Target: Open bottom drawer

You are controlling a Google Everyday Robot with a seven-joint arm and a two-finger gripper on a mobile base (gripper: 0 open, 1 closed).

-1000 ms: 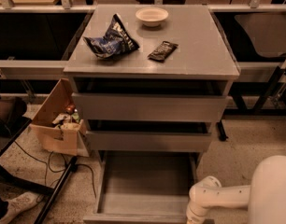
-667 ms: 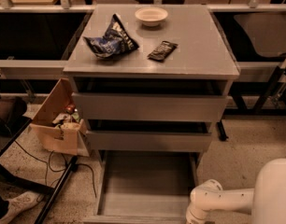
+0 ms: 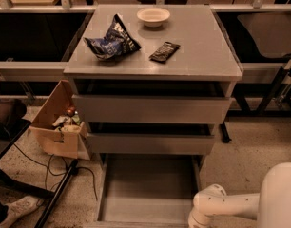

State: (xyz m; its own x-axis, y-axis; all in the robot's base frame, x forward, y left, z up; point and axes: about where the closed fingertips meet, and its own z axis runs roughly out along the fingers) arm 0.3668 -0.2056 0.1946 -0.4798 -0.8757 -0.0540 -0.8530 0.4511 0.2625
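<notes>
The grey cabinet (image 3: 150, 109) stands in the middle with three drawers. The bottom drawer (image 3: 148, 189) is pulled out toward me, and its shallow grey tray is open to view and empty. The two drawers above it stand slightly ajar. My white arm (image 3: 231, 205) reaches in from the bottom right and ends at a rounded joint (image 3: 205, 212) by the drawer's front right corner. My gripper is below the bottom edge of the view, out of sight.
On the cabinet top lie a blue chip bag (image 3: 112, 42), a white bowl (image 3: 153, 16) and a dark snack bar (image 3: 164, 52). A cardboard box (image 3: 57, 127) sits left of the cabinet. A black stand leg (image 3: 55, 198), cables and a shoe (image 3: 17, 210) are on the floor at left.
My arm's joint has sunk a little lower at the drawer's front right corner. The bottom drawer stays pulled out as before.
</notes>
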